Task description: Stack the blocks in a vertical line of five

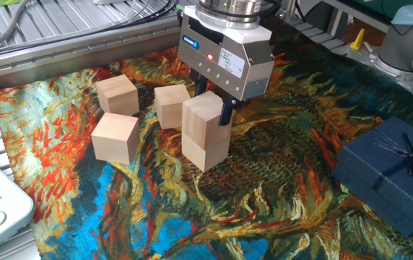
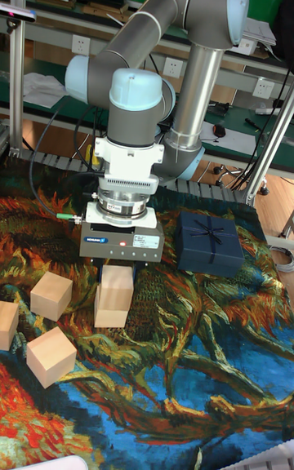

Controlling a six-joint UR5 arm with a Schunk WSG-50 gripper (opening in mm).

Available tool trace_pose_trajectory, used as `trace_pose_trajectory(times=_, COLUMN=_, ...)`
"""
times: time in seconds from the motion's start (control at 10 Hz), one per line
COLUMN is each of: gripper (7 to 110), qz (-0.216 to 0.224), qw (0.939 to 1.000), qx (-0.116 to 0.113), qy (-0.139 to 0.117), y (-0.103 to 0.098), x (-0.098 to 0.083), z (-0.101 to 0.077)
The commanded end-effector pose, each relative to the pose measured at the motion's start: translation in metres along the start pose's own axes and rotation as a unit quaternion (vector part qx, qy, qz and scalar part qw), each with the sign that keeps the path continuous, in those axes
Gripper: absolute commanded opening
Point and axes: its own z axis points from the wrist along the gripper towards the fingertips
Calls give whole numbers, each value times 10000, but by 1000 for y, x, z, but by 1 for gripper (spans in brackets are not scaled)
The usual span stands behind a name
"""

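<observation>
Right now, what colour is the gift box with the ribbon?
Dark blue gift box, with a matching blue ribbon; the fixed view shows it best.

Five pale, plain wooden blocks [image 1: 206, 128] sit on a cloth [image 1: 264, 195] of swirling painted orange, blue, yellow and dark green. The gift box [image 1: 390, 173] at right is dark blue with matching ribbon. The pincer [image 1: 210, 108] body is silver-grey.
</observation>
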Motion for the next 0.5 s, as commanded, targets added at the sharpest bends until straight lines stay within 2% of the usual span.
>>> trace_pose_trajectory(times=0.0, gripper=7, qz=-24, qw=10000, qx=-32, qy=42, y=0, x=2, z=-2)
trace_pose_trajectory(times=0.4, gripper=7, qz=14, qw=10000, qx=-33, qy=57, y=-1, x=3, z=-1)
